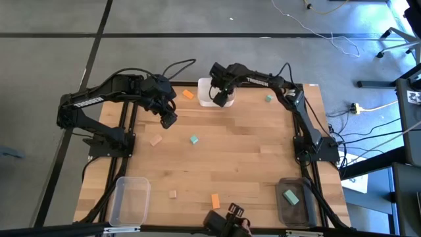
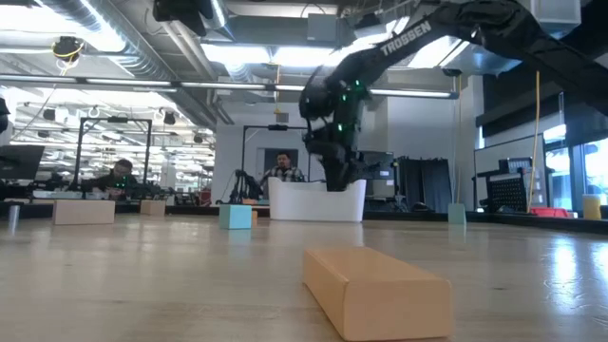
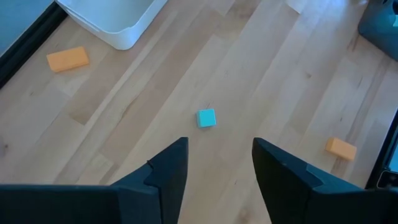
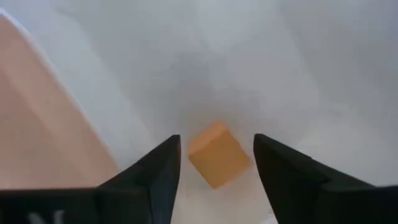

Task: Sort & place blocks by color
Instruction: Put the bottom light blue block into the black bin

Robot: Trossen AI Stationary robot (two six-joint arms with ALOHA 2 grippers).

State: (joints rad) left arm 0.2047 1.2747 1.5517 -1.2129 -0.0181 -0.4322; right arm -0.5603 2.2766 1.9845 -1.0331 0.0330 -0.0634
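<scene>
My right gripper (image 1: 223, 99) reaches down into a white bin (image 1: 206, 89) at the table's far edge and is open. In the right wrist view an orange cube (image 4: 217, 162) sits between its fingertips (image 4: 216, 146) over the bin's white floor, with a gap on each side. My left gripper (image 1: 169, 120) hangs open above the table's left part and holds nothing. Beyond its fingers (image 3: 216, 152) lies a teal cube (image 3: 206, 117). Loose blocks lie flat on the wood: an orange one (image 1: 188, 94) beside the white bin, a teal cube (image 1: 194, 139) and a tan one (image 1: 155, 140).
More blocks lie about: teal (image 1: 268, 98) far right, tan (image 1: 172, 193) and orange (image 1: 215, 201) near the front edge. A clear bin (image 1: 129, 201) stands at the near left. Another bin (image 1: 297, 209) at the near right holds a teal block (image 1: 291, 196).
</scene>
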